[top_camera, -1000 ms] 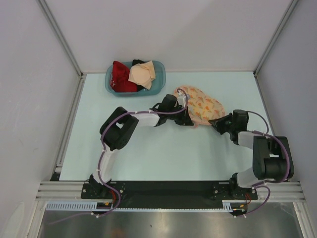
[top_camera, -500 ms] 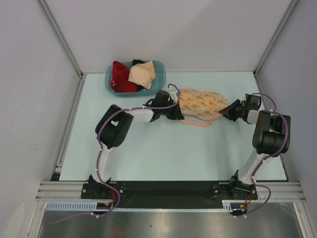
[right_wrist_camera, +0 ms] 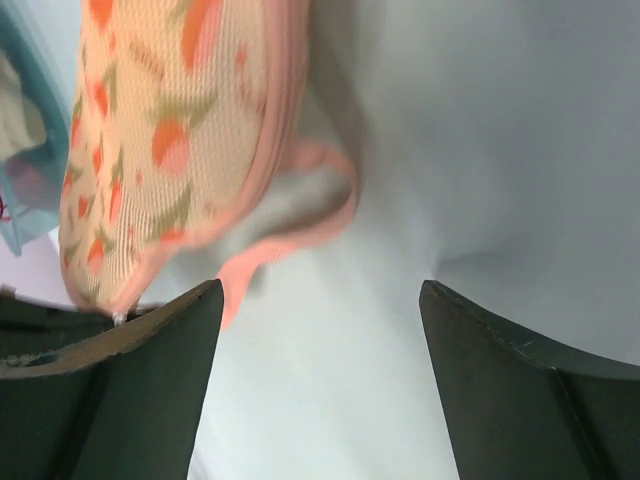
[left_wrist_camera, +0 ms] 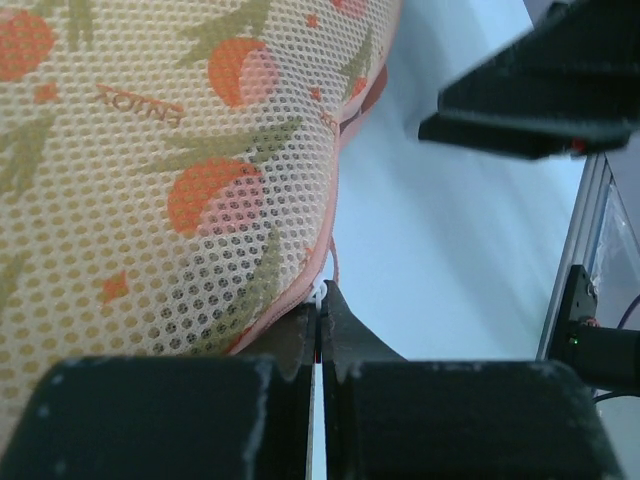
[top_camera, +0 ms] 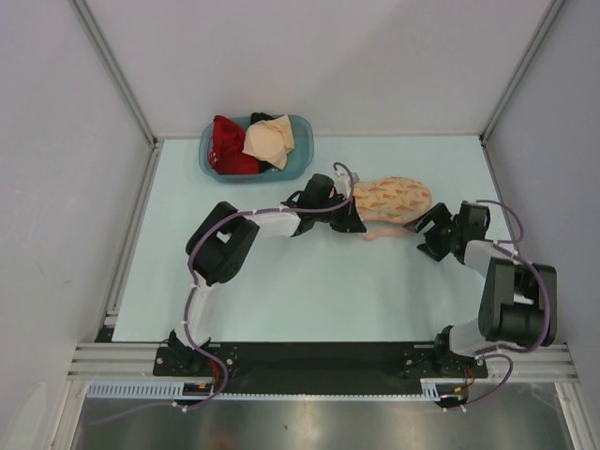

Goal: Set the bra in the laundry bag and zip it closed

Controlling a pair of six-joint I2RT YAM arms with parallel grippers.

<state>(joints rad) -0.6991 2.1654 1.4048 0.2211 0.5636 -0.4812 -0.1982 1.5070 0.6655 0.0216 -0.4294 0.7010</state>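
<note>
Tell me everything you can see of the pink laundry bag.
The laundry bag is a rounded pouch of pale pink mesh printed with orange fruit and green leaves, edged in pink trim, with a pink strap loop trailing beside it. It lies on the pale table, apparently closed. The shut left gripper pinches its rim; the open right gripper stands clear of it.

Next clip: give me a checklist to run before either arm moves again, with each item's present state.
1. Hold: left gripper shut at the laundry bag rim: ok.
2. Clearance: right gripper open, off the bag: ok.
3. Contents: bra inside the bag: cannot tell, none visible.
4. Closure: zipper fully shut: cannot tell.
5. Snag: pink loop lies loose beside the bag: ok.
</note>
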